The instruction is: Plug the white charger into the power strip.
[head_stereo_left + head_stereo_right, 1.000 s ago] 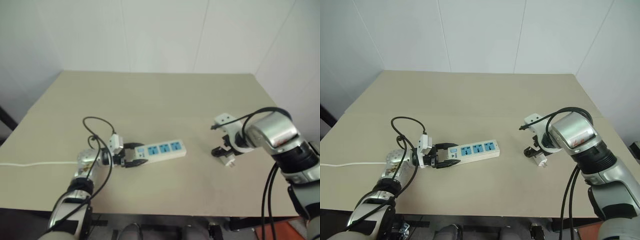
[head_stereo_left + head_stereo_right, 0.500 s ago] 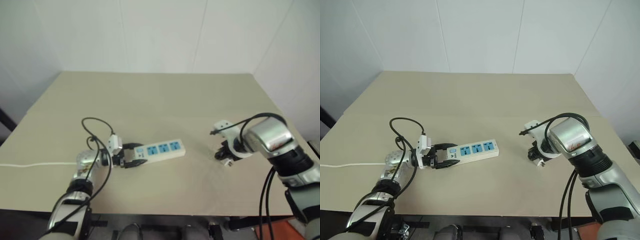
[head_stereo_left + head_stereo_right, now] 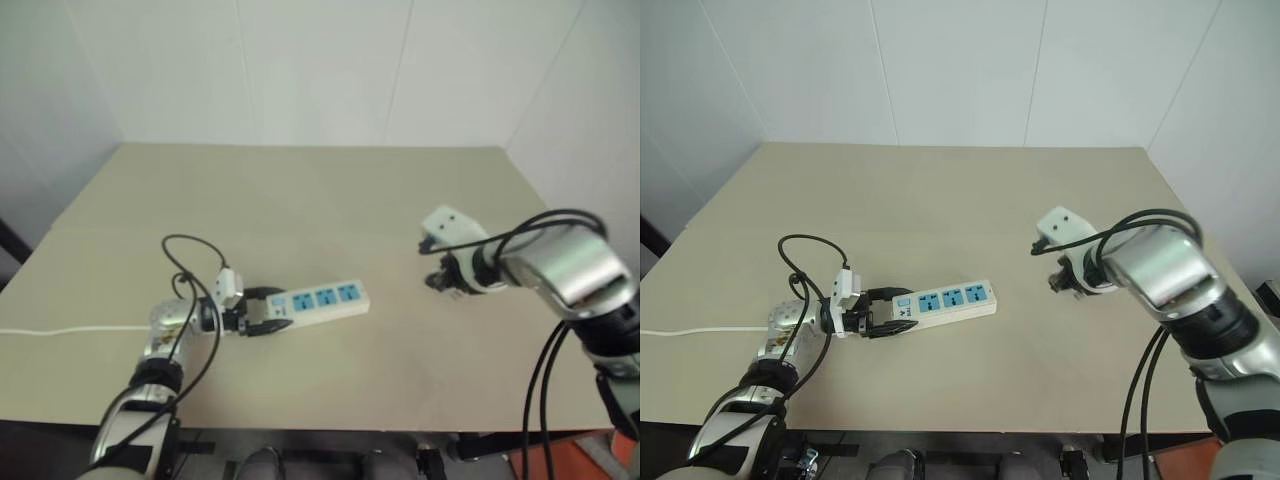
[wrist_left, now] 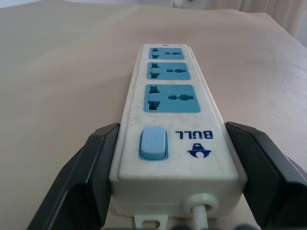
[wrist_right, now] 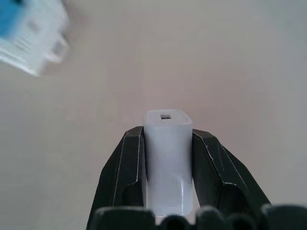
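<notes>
Lying flat on the table [image 3: 940, 190], the power strip [image 3: 945, 299] runs its long axis left to right, tilted slightly away toward the right, sockets facing up. Its switch end sits clamped between the left gripper [image 4: 168, 158]'s black fingers [image 4: 84, 177]. Well apart on the right, the right gripper [image 5: 168, 143] is clenched on the white charger [image 5: 167, 158], held above the tabletop, its long axis along the fingers and its small-slotted end facing outward.
</notes>
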